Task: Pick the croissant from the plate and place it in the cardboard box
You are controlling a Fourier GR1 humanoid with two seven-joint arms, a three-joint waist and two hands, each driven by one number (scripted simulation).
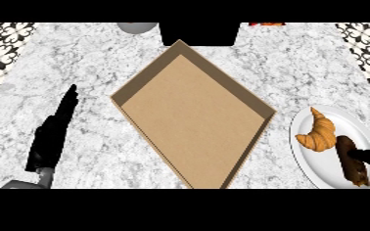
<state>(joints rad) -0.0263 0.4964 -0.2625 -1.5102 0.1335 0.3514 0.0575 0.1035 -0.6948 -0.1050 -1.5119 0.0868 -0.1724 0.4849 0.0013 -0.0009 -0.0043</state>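
We look steeply down on a marble counter [86,58]. In the middle lies a shallow cardboard box [192,117], open at the top, turned so its corners point up, down, left and right like a diamond. Its lowest corner runs off the view's lower edge. Bare counter lies on both sides of the box, wider on the left.

At far right a white plate [312,161] sits close beside the box's right corner; its right side and bottom are cut off by the view's edge. The croissant [318,134] lies on the plate's upper part, curved, with one tip pointing up.

Our right hand [352,160] shows as a small black tip at the view's right edge, over a dark brown pastry just right of and below the croissant. It is partly cut off, and we cannot tell how its fingers are set.

Our left hand [52,134] is at lower left, well apart from the box, fingers straight and pointing up the counter, holding nothing.

Along the top edge, a grey round thing [137,27], a black block [198,33] and a red scrap [266,24] are cut off and hard to identify.
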